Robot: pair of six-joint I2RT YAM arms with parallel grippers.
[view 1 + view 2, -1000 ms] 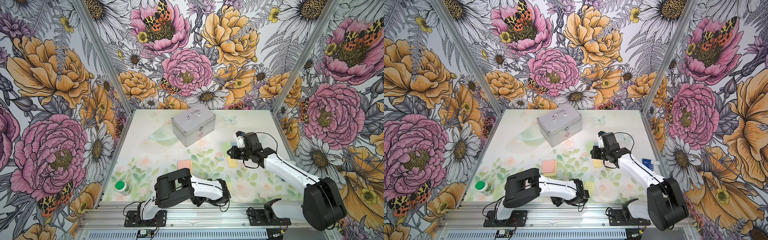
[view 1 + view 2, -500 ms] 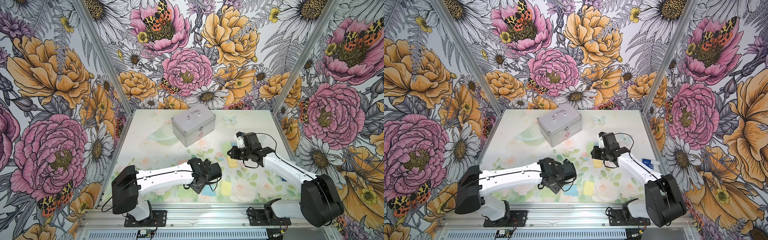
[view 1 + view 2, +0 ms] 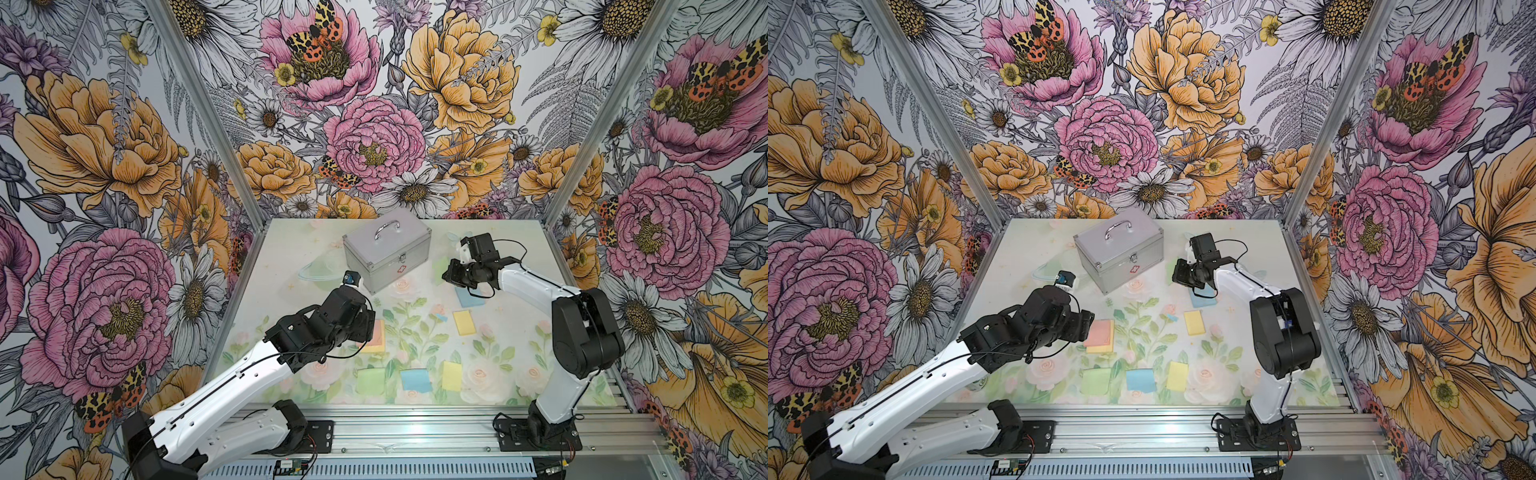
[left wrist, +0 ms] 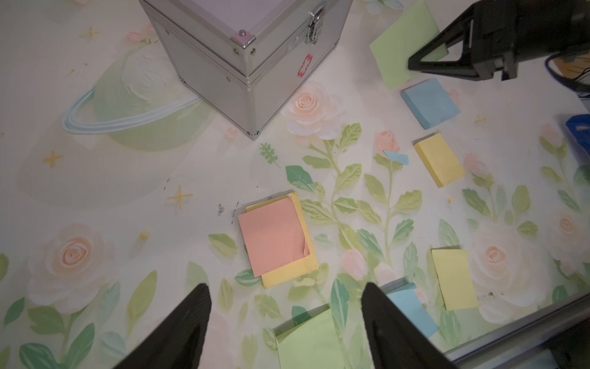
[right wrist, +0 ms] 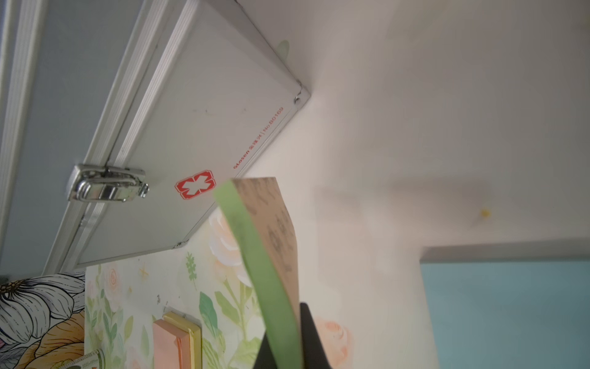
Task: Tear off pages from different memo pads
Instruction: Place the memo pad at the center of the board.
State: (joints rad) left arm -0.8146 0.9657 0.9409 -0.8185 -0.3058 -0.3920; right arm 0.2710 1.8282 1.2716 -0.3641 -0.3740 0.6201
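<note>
**Right arm gripped the green pad; left hand hung open**

In both top views the left arm (image 3: 232, 386) stretched forward across the mat, its wrist bent down beside the salmon-pink memo pad (image 3: 1099, 332). The right arm (image 3: 532, 282) angled in toward the silver case (image 3: 386, 249), which stood shut, so its contents could not be seen. A green page (image 3: 370, 381), a blue page (image 3: 416, 380) and a yellow page (image 3: 451, 376) lay in a row near the front edge.

In the left wrist view, the left gripper (image 4: 286, 287) had its fingers spread wide with nothing between them. The salmon-pink memo pad sat on a yellow memo pad (image 4: 287, 274). A blue memo pad (image 4: 431, 102) lay apart from them.

In the right wrist view, the right gripper (image 5: 285, 351) pinched the green memo pad (image 5: 255, 255), whose brown backing showed, near the case's fastened latch (image 5: 105, 183).
</note>
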